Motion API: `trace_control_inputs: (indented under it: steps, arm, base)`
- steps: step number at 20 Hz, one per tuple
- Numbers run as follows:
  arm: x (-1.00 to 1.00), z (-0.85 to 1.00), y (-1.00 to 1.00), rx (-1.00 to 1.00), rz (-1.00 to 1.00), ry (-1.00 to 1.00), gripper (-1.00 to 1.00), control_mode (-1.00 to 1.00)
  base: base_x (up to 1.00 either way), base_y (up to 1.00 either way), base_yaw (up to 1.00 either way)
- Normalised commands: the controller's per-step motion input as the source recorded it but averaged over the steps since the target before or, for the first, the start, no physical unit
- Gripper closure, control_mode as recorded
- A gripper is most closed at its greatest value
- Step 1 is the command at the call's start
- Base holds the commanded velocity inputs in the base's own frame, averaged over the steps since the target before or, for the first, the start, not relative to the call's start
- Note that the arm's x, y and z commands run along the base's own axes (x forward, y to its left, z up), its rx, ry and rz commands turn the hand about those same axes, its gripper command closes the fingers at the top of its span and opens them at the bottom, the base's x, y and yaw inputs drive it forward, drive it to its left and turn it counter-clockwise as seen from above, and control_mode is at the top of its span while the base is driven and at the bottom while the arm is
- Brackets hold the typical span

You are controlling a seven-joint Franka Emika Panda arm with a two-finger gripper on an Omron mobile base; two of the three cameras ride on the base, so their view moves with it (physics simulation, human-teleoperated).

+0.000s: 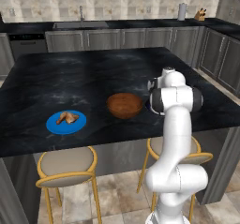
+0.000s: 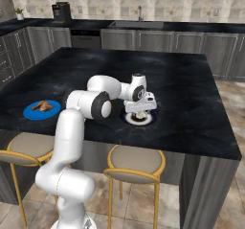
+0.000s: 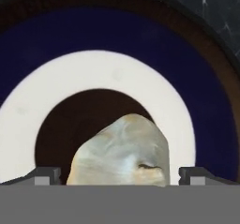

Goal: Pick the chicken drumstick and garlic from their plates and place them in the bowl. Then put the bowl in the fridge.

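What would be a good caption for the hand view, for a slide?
Gripper low over the navy plate, its open fingertips on either side of the garlic.

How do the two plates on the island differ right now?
The bright blue flat plate is one plain colour; the dark navy plate has a white ring and dark centre. The blue one holds the golden-brown chicken drumstick with nothing over it; the navy one holds the whitish garlic bulb, between the gripper fingertips. Both are round.
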Motion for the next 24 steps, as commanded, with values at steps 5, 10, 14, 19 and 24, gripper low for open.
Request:
trace_control_inputs:
  steps: [5, 10, 14, 19, 24]
  arm:
    - [0.01, -0.14, 0.0, 0.0, 0.01, 0.04, 1.0, -1.0]
    - [-0.19, -0.12, 0.01, 0.0, 0.01, 0.0, 1.0, -1.0]
    - [-0.33, -0.11, 0.07, 0.01, 0.03, -0.01, 1.0, -1.0]
    - [-0.29, 0.31, 0.2, 0.02, 0.09, -0.21, 1.0, -1.0]
    - [-0.32, 0.49, 0.41, 0.0, 0.13, -0.25, 1.0, -1.0]
  base:
    - [0.0, 0.0, 0.0]
    - [0.0, 0.0, 0.0]
    - [0.0, 0.0, 0.0]
    - [0.0, 0.0, 0.0]
    - [0.0, 0.0, 0.0]
